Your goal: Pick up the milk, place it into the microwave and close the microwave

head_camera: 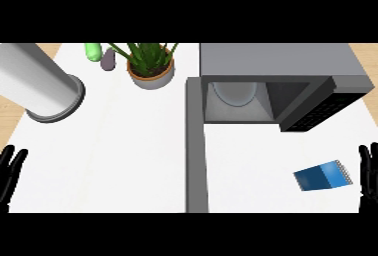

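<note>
My right hand (367, 170) rests at the lower right edge and my left hand (10, 172) at the lower left, both with fingers straight and up, holding nothing. The blue milk carton (321, 176) lies tilted on the white counter (111, 165) just beside my right hand, apart from it. Further back the microwave (280, 70) stands open, its door (196, 150) swung out toward me, with a potted plant (151, 65) and a grey cylinder (40, 85) off to its left.

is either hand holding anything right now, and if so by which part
Nothing is held. The black left hand and black right hand rest open at the edges, apart from the blue milk carton.
</note>
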You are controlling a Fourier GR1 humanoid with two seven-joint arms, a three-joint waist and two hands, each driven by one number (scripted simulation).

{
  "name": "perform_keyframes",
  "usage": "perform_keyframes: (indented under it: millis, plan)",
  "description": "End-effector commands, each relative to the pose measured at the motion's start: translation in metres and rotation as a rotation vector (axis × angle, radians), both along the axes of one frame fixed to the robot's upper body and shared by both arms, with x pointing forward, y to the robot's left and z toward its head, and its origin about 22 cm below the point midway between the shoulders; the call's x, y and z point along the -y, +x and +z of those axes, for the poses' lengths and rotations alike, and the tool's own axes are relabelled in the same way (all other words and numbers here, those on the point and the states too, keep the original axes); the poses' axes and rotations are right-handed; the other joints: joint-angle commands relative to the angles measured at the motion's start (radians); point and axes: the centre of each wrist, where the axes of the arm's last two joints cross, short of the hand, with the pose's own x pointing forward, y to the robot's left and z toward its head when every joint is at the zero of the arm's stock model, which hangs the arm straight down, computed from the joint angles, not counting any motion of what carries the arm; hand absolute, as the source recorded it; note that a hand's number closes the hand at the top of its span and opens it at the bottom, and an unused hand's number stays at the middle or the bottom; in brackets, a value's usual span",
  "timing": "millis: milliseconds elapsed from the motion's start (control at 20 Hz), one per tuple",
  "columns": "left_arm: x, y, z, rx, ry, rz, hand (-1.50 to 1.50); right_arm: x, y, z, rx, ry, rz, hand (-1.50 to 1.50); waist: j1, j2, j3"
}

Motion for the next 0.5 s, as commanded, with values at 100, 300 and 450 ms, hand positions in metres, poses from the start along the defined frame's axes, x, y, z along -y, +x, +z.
perform_keyframes:
  millis: [100, 300, 450]
  plan:
    - [-0.001, 0.001, -0.008, -0.003, 0.006, 0.006, -1.50, 0.012, 0.022, -0.012, -0.031, -0.004, -0.009, -1.50, -0.001, 0.001, 0.000]
    - [0.003, -0.001, -0.011, 0.024, 0.006, 0.011, -1.50, 0.054, 0.013, -0.041, -0.045, -0.007, -0.072, -1.50, -0.003, 0.001, 0.000]
    - [0.003, -0.017, 0.004, 0.009, 0.014, -0.006, -1.50, 0.052, 0.010, -0.058, -0.070, -0.043, -0.128, -1.50, -0.001, 0.000, 0.000]
